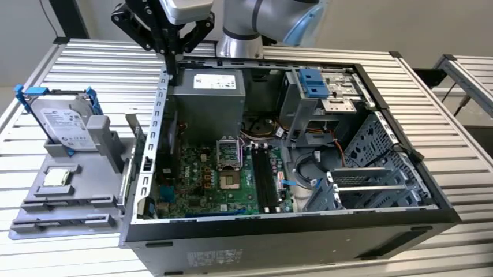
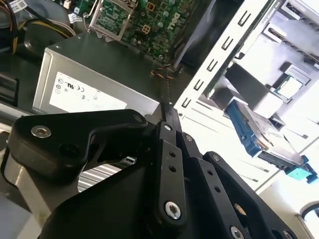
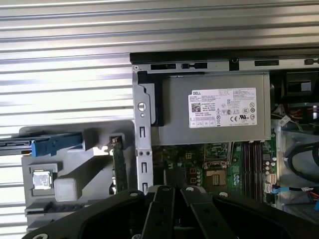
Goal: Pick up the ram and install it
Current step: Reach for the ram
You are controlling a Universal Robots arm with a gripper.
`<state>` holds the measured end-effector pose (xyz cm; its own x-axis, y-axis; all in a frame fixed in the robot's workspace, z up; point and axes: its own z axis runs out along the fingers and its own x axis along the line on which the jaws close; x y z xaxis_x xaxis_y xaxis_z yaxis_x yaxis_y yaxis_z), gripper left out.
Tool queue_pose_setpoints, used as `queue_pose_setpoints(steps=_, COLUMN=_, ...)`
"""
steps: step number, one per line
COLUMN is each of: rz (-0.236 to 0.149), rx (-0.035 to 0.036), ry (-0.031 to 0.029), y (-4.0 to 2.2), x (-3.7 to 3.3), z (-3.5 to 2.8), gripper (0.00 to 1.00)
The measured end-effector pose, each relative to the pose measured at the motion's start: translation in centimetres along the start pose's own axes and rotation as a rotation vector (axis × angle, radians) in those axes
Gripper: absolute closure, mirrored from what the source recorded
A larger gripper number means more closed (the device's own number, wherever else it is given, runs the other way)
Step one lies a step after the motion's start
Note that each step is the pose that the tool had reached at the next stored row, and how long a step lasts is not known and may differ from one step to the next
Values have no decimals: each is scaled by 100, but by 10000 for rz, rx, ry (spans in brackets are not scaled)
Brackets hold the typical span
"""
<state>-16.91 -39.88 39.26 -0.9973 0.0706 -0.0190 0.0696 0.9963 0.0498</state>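
Note:
The ram (image 3: 118,165) is a thin green stick standing on edge in one of the long slots at the front of the grey holder (image 1: 73,199). In the exterior view it shows edge-on as a narrow strip (image 1: 138,147). My gripper (image 1: 171,57) hangs above the back corner of the open computer case (image 1: 400,190), over the power supply (image 1: 206,86). Its black fingers (image 2: 167,149) meet at the tips, shut, and I see nothing between them. The gripper (image 3: 172,188) is well apart from the ram. The black memory slots (image 1: 266,179) lie on the green motherboard (image 1: 204,184).
A silver hard drive in a blue frame (image 1: 66,118) stands on the holder, with a small square processor chip (image 1: 58,178) in front of it. Drive bays with blue tabs (image 1: 316,83) and cables fill the case on the exterior view's right. A slatted metal table (image 1: 92,63) surrounds everything.

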Motion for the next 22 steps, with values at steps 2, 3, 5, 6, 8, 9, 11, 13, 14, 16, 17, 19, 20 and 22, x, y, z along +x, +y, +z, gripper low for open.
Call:
queue_pose_setpoints(steps=2, rz=-5, rx=0, ry=0, y=-4, x=51, z=-1, gripper=100)
queue_pose_setpoints(steps=3, rz=-6, rx=-1, ry=0, y=-5, x=74, z=-2, gripper=100)
queue_pose_setpoints(steps=5, rz=-9, rx=-1, ry=0, y=-10, x=138, z=-3, gripper=100)
queue_pose_setpoints(steps=6, rz=-9, rx=-1, ry=0, y=-12, x=170, z=-4, gripper=100)
queue_pose_setpoints(steps=8, rz=-11, rx=-1, ry=1, y=-15, x=219, z=-5, gripper=100)
queue_pose_setpoints(steps=9, rz=-11, rx=-1, ry=0, y=-17, x=242, z=-5, gripper=100)
queue_pose_setpoints(steps=11, rz=-19, rx=-1, ry=1, y=-21, x=295, z=-7, gripper=100)
queue_pose_setpoints(steps=13, rz=-36, rx=-1, ry=1, y=-24, x=346, z=-8, gripper=100)
queue_pose_setpoints(steps=14, rz=-48, rx=-2, ry=1, y=-26, x=373, z=-8, gripper=100)
queue_pose_setpoints(steps=16, rz=-73, rx=-2, ry=3, y=-29, x=422, z=-9, gripper=100)
queue_pose_setpoints(steps=17, rz=-85, rx=-2, ry=3, y=-31, x=450, z=-10, gripper=100)
queue_pose_setpoints(steps=19, rz=-106, rx=-2, ry=4, y=-35, x=507, z=-11, gripper=100)
queue_pose_setpoints(steps=20, rz=-115, rx=-3, ry=3, y=-37, x=535, z=-12, gripper=100)
queue_pose_setpoints(steps=22, rz=-131, rx=-3, ry=1, y=-41, x=592, z=-13, gripper=100)
